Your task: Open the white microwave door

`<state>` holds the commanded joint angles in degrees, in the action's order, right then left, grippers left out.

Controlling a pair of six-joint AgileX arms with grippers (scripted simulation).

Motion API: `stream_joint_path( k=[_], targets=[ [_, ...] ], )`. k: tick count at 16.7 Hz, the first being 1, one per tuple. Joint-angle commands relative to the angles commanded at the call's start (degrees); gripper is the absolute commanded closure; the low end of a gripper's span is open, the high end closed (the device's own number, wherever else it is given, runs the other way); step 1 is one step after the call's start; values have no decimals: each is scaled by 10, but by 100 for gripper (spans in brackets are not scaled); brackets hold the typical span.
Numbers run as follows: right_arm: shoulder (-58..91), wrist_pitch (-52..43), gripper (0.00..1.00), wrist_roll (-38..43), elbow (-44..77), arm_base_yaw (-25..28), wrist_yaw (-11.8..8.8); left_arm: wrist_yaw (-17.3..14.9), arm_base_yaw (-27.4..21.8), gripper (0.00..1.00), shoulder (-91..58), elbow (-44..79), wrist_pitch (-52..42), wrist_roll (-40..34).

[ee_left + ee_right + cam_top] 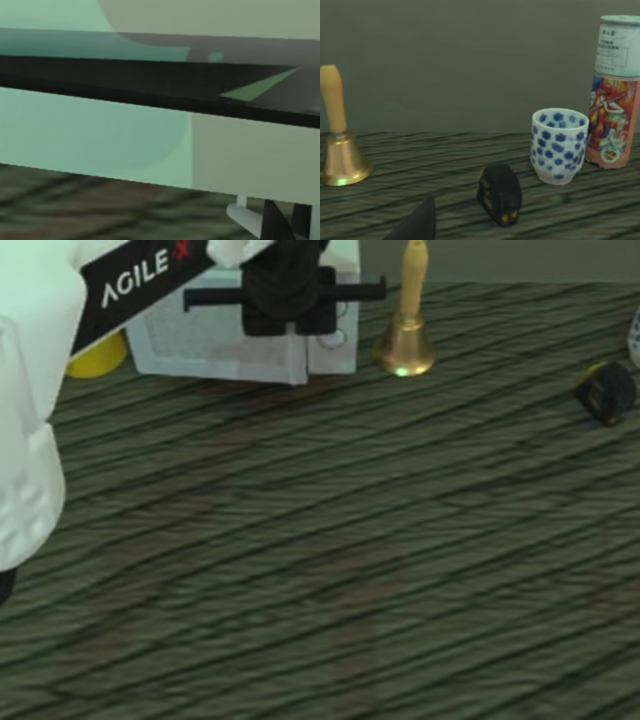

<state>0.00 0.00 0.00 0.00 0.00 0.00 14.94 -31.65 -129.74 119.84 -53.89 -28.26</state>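
The white microwave (340, 350) stands at the table's far left of centre. Its white microwave door (215, 348) with the speckled mesh window faces the front. The door's right edge stands a little forward of the knob panel (338, 328). My left gripper (290, 300) hangs at that edge. In the left wrist view the door (240, 160) fills the picture, with a dark band above it. My left gripper (289, 222) is shut on the grey door handle (245, 216). A dark part of my right gripper (417, 225) shows low in the right wrist view.
A brass bell (405, 335) stands just right of the microwave. A black tape measure (605, 390) lies at the far right, near a blue-flowered cup (559, 145) and a tall can (615, 100). A yellow object (95, 355) peeks out left of the microwave.
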Motion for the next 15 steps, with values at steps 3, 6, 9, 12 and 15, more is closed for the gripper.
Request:
stream_joint_path(
  k=[3,6,9,12,15],
  targets=[
    [0,0,0,0,0,0,0,-5,4,100,23,-35,18,21],
    [0,0,0,0,0,0,0,-17,7,100,52,-80,41,47],
    [0,0,0,0,0,0,0,-22,8,100,61,-94,49,55],
    [0,0,0,0,0,0,0,-22,8,100,61,-94,49,55],
    [0,0,0,0,0,0,0,-22,8,100,61,-94,49,55]
  ],
)
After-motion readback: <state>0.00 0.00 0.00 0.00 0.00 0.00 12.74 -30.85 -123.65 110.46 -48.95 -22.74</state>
